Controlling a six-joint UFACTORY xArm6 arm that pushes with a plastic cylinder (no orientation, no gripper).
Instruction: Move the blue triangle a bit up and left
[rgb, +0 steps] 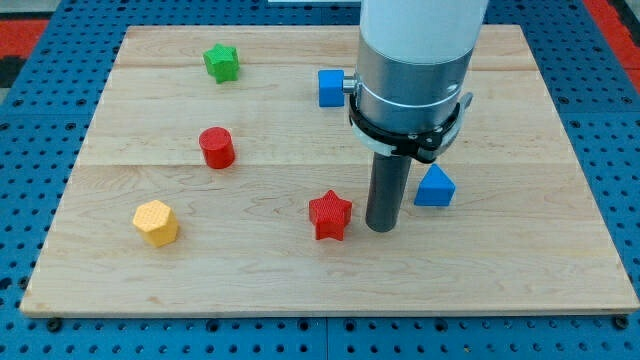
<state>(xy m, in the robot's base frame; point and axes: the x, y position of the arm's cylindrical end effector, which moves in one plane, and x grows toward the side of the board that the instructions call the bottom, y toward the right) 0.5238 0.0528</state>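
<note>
The arm has no jaws, so there is nothing to clench or release; my tip (381, 227) rests on the wooden surface (520, 270). The blue triangle (434, 187) lies just to its right, slightly higher in view. The red star (330, 215) sits close on its left. A blue cube (331, 88) stands well above.

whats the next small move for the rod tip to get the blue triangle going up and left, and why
Probably swing my tip around to the blue triangle's lower-right side. It now sits between the red star and the triangle, to the triangle's lower left, so pushing from here would drive it right, not up-left.
</note>
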